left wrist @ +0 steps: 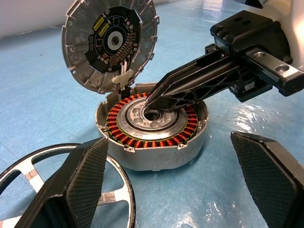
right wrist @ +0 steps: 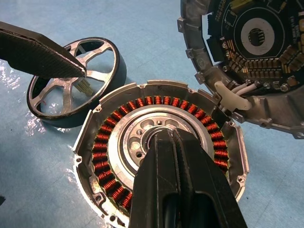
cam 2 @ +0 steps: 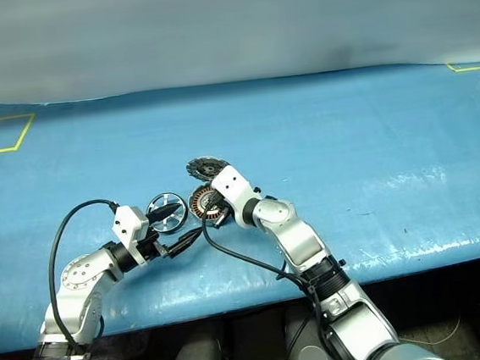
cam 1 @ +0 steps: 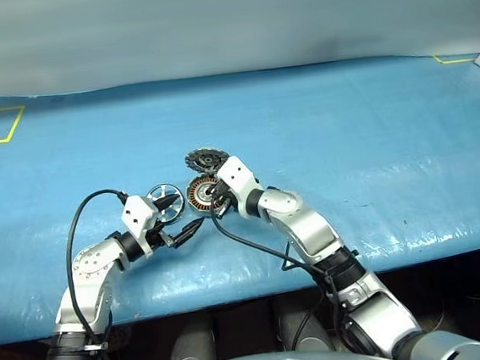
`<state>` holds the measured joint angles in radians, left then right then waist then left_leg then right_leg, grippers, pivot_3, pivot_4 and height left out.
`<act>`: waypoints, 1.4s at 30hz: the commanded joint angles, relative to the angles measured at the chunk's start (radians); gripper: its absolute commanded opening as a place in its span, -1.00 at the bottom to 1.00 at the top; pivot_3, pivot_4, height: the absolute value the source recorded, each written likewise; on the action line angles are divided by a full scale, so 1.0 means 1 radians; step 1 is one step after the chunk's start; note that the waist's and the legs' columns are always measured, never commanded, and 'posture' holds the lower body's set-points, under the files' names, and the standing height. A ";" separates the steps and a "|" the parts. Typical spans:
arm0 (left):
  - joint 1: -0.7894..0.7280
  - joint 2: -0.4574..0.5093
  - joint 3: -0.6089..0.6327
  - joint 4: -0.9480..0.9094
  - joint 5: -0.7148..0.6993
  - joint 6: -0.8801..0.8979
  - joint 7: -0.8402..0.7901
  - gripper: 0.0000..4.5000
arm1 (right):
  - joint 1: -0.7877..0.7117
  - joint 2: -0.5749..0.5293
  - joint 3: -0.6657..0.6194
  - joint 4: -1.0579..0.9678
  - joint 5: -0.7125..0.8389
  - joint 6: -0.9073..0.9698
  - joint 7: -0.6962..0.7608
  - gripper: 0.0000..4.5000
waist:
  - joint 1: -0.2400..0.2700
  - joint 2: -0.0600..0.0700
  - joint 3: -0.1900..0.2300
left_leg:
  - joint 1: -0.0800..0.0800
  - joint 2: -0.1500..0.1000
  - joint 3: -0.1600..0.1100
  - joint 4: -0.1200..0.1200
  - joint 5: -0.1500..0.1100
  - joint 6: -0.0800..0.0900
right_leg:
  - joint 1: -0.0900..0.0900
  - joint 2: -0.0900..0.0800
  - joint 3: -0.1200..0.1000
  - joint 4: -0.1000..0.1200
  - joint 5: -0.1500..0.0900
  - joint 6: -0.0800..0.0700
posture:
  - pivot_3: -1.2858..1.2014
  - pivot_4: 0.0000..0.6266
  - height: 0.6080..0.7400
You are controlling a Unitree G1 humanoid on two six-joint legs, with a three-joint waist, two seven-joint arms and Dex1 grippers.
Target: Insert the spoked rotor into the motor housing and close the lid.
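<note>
One round silver motor housing [right wrist: 161, 156], ringed with copper-orange windings, lies on the blue table [cam 1: 372, 133] well in from its near edge. The right gripper [left wrist: 154, 100], fingers clenched together, rests its tips in the housing's centre hub, apparently touching it. One shiny silver spoked rotor [right wrist: 76, 88] lies just beside the housing, one finger of the wide-open, empty left gripper [cam 1: 185, 213] above it. One grey finned lid [left wrist: 109, 45] stands tilted at the housing's far rim.
</note>
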<state>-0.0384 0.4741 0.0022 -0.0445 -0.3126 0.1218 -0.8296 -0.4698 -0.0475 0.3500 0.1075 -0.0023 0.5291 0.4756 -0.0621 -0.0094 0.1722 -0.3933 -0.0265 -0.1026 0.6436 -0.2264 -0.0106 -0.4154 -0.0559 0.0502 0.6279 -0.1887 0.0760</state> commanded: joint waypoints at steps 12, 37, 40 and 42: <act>0.007 -0.001 0.008 -0.013 -0.001 -0.013 0.006 1.00 | -0.040 0.020 -0.021 -0.032 0.021 -0.010 -0.005 -0.95 | 0.000 0.000 0.000 | -0.001 0.000 0.000 0.000 0.000 0.000 | -0.001 0.000 0.000 0.000 0.000 0.000 | 0.03 -0.52 1.00; 0.006 -0.001 0.010 -0.007 0.002 -0.021 0.009 1.00 | -0.031 0.028 0.002 0.044 0.006 -0.034 -0.018 -0.95 | 0.000 0.000 0.000 | -0.001 0.000 0.000 -0.002 0.000 0.000 | -0.001 0.000 0.000 0.000 0.000 -0.001 | 0.03 -0.52 1.00; 0.006 0.000 0.010 -0.007 0.003 -0.020 0.010 1.00 | -0.017 0.028 0.025 0.053 -0.005 -0.032 -0.016 -0.95 | 0.000 0.000 0.000 | 0.000 0.000 0.000 -0.002 0.000 0.000 | -0.001 0.000 0.000 0.000 0.000 -0.001 | 0.03 -0.52 1.00; 0.006 0.000 0.010 -0.007 0.003 -0.021 0.010 1.00 | -0.010 0.028 0.038 0.068 -0.015 -0.036 -0.016 -0.95 | 0.000 0.000 0.000 | 0.000 0.000 0.000 -0.002 0.000 0.000 | -0.001 0.000 0.000 0.000 -0.001 -0.001 | 0.03 -0.52 1.00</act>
<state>-0.0285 0.4737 0.0022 -0.0445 -0.3125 0.1212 -0.8234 -0.4940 -0.0263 0.3637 0.1621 -0.0060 0.4902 0.4573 -0.0623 -0.0092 0.1725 -0.3936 -0.0265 -0.1026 0.6414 -0.2264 -0.0106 -0.4165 -0.0559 0.0501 0.6277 -0.1892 0.0751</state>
